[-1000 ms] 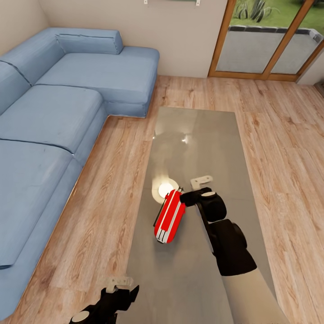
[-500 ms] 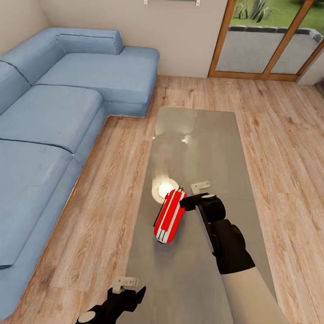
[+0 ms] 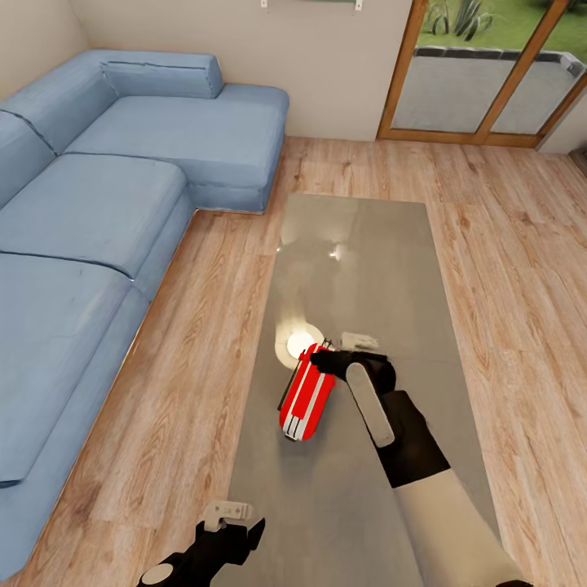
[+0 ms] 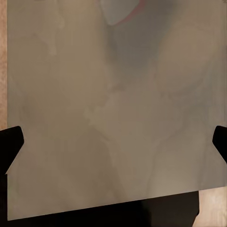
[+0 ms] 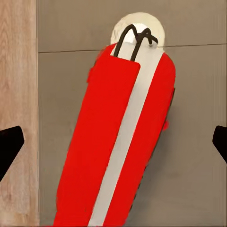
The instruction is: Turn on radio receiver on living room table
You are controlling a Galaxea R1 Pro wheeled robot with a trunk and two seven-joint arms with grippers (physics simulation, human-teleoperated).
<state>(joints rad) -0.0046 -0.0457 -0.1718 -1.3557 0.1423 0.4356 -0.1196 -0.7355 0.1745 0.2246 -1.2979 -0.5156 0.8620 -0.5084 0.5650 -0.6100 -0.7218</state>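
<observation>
Lying on the glossy grey table (image 3: 359,244), the radio receiver (image 3: 306,392) sits toward the side nearest the blue sectional sofa (image 3: 98,204), its long red body angled across the top, with a bright round reflection (image 3: 298,342) on the tabletop just beyond its far end. In the right wrist view the radio receiver (image 5: 120,142) shows a white band down its length and a thin dark handle (image 5: 135,38) at one end. The right gripper (image 3: 346,350) hangs directly over the receiver's far end; its dark fingertips (image 5: 9,144) stand wide apart at the edges of the right wrist view, holding nothing, and whether they touch the receiver cannot be told. The left gripper (image 3: 228,515) hovers at the table's near edge, its jaws spread and empty above bare tabletop (image 4: 113,118). Wood flooring (image 3: 505,269) surrounds the table, with wood-framed glass doors (image 3: 481,73) beyond.
</observation>
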